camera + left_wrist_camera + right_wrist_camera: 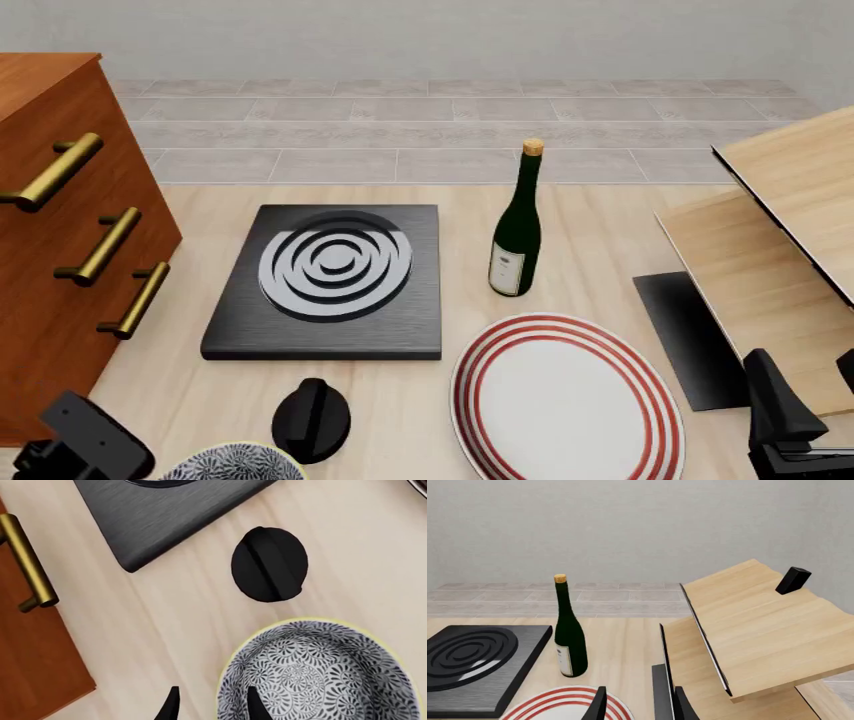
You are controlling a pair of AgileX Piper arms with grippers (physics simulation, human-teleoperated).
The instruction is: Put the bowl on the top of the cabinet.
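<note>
A black hotplate with silver rings is sitting mid-tabletop. A dark wine bottle is standing upright at its 3 o'clock, a red-ringed white plate is lying at its 5 o'clock, a black knob at 6. Pale wood boards are leaning way over at 3.

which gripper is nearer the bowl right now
Left. The left gripper is right at the bowl, one finger over its patterned inside, one outside the rim. The right gripper is far off, by the red-ringed plate.
</note>
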